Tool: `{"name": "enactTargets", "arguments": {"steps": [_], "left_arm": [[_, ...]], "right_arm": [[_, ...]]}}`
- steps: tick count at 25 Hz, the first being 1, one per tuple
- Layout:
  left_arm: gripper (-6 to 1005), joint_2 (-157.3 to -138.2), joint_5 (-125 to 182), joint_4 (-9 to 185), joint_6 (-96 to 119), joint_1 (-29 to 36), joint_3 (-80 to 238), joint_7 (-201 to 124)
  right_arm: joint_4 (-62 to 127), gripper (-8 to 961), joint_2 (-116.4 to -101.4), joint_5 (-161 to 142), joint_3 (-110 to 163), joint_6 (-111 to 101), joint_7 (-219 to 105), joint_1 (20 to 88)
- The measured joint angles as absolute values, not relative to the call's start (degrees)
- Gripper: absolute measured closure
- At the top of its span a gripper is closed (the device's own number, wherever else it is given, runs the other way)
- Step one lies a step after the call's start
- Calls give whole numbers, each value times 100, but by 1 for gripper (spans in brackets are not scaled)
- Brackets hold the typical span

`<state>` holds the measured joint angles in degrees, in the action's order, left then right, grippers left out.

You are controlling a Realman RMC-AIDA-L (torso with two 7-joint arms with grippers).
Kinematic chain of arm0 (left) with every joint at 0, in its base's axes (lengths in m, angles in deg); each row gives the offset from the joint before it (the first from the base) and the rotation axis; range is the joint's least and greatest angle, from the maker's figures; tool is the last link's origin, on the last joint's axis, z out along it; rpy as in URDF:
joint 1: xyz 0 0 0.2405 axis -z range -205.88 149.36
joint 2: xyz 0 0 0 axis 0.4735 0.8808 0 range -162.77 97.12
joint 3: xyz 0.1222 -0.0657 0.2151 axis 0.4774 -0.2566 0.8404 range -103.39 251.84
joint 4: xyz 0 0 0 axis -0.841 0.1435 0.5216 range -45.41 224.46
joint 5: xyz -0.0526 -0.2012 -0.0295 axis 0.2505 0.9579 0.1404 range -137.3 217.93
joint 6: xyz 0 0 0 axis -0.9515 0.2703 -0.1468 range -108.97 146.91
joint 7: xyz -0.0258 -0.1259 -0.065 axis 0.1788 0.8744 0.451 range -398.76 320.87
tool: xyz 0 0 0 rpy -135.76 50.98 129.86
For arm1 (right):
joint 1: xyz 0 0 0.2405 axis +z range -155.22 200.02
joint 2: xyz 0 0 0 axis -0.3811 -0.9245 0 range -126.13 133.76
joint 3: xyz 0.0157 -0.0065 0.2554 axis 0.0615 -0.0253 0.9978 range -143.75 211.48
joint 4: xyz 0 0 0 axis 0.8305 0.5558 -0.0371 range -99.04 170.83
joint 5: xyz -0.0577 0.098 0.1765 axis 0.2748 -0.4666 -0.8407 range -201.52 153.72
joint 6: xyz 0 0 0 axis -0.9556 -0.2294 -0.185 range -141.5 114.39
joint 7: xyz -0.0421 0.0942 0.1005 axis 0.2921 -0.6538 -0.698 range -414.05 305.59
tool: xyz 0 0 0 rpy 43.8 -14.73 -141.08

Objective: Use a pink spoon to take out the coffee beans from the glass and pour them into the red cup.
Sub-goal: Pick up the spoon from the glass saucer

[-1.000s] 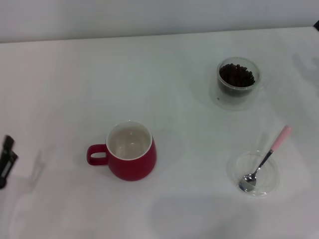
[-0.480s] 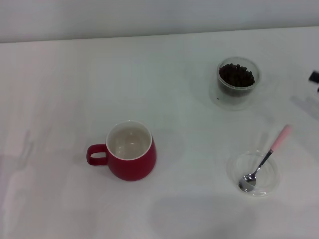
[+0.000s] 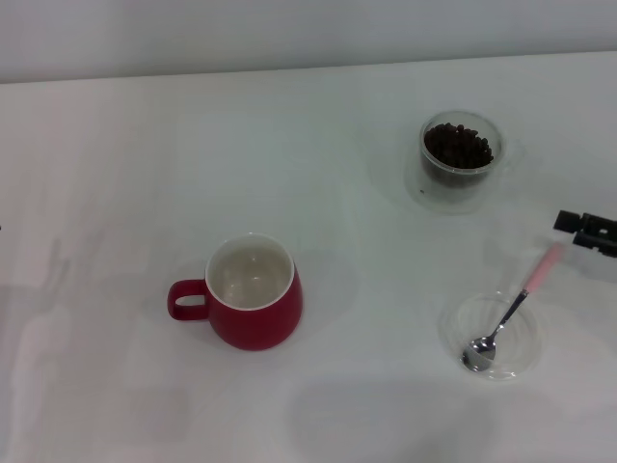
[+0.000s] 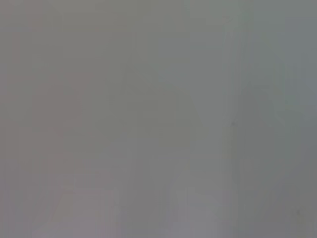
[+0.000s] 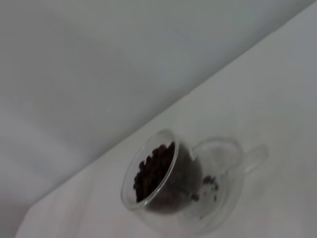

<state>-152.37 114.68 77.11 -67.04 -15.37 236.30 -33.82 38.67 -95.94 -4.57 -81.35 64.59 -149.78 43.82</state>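
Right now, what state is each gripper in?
Left gripper: not in view.
Right gripper: at the right edge above the pink spoon's handle, holding nothing; open or shut cannot be told.

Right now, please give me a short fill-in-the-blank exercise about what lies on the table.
1. The coffee beans are inside the ____.
2. The bowl of the pink spoon rests in a shallow clear ____.
3. The inside of the red cup is ____ in colour.
4. The right gripper is near the spoon's ____ end.

Missing words: glass; dish; white; pink
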Motion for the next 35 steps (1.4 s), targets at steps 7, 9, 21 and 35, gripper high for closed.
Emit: {"name": "enactTargets", "arguments": {"steps": [7,9,21,35], "left_arm": [[149,-15230,11490,7716,-6695,-1486,23630,-3272],[149,-15228,11493,7723,-6694,-1486,23630,-3232],[149,-15217,11494,7754,-6689,-1464,23630,-3218],[148,-15218,11493,7766,-6694,-1479,23630,-3217]], "right_arm": [[3890,140,-9707,-452,-8356,6300,-14991,4465],[3886,144,-9715,-452,-8358,6303,-14987,4466],[3862,167,-9815,-439,-8503,6357,-14977,4427],[3873,549,-9831,-489,-8452,6571,-15012,4425]]}}
